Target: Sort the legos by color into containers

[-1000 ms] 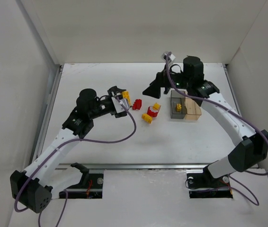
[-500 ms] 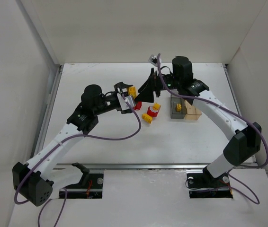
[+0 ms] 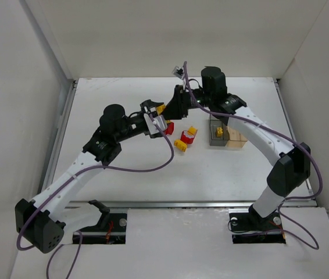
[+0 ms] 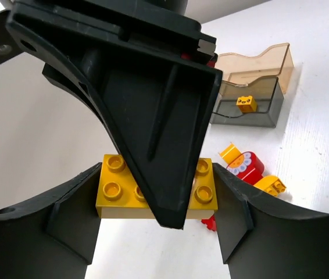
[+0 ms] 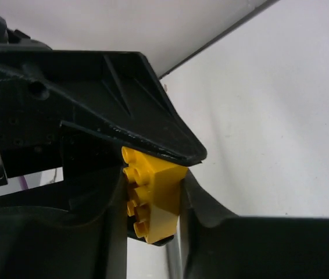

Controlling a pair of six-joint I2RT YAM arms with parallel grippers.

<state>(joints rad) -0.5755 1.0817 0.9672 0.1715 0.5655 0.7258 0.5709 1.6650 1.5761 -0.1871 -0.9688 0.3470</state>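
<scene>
Yellow 2x4 brick (image 4: 115, 189) up off table, left gripper (image 3: 157, 116) pinching short ends, right gripper (image 5: 153, 203) clamped across middle too. Looks light, rigid, slick plastic; flat faces probably safest hold.

Two grippers crowd one spot above the far middle of the table (image 3: 124, 180). The left gripper (image 4: 156, 197) and the right gripper (image 5: 153, 203) meet nose to nose around a single yellow brick (image 4: 115, 186), with no gap between them. Just near and right of them, loose legos (image 3: 185, 139) litter the surface. Further right, the dark grey container (image 3: 212, 131) and the clear tan container (image 3: 238, 138) stand in the way. White walls (image 3: 176, 35) close the left, far and right sides. Bare table lies open along the near side and in the far left corner.
</scene>
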